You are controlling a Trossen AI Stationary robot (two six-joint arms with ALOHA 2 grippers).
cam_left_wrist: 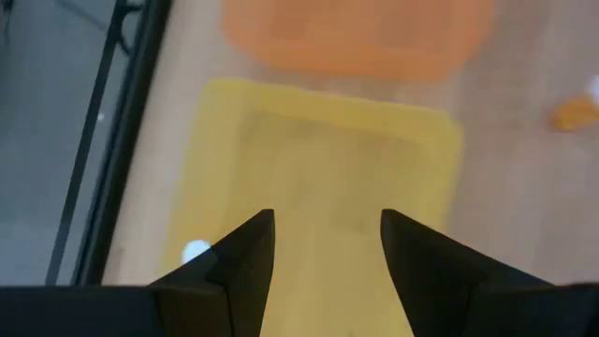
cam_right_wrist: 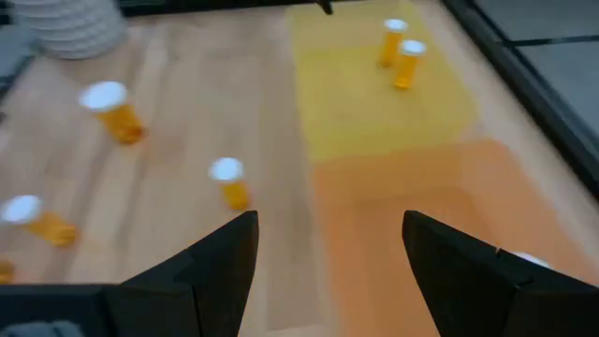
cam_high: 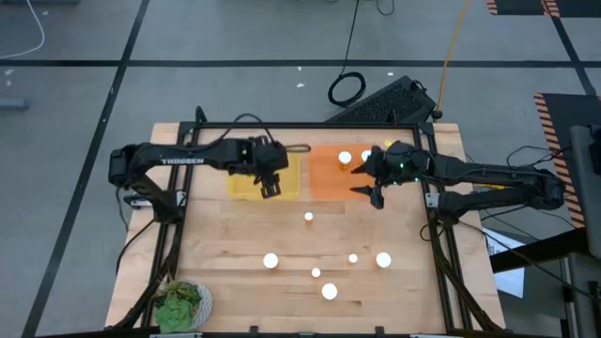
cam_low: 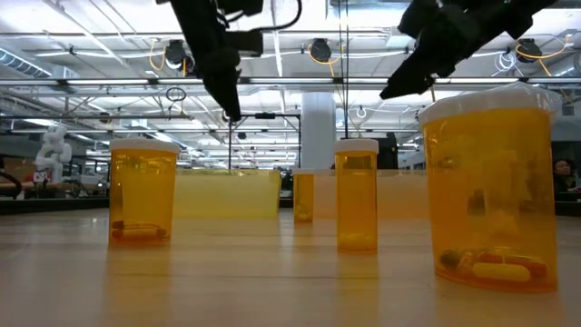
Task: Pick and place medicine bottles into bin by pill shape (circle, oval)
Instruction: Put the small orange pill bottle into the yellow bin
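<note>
Both arms empty. Left gripper (cam_high: 270,188) hangs over the yellow bin (cam_high: 263,176), jaws part open. Right gripper (cam_high: 373,181) sits over the orange bin (cam_high: 331,174), jaws wide. Six medicine bottles (cam_high: 309,217) stand on the table (cam_high: 225,244), front of the orange bin; a few are already binned. Next pick, I'd guess: nearest bottle. Drop straight, centre the cap, close below it.

Pale wood table (cam_high: 244,244) — matt, glossy translucent amber plastic medicine bottles (cam_low: 491,186) — smooth white caps
</note>
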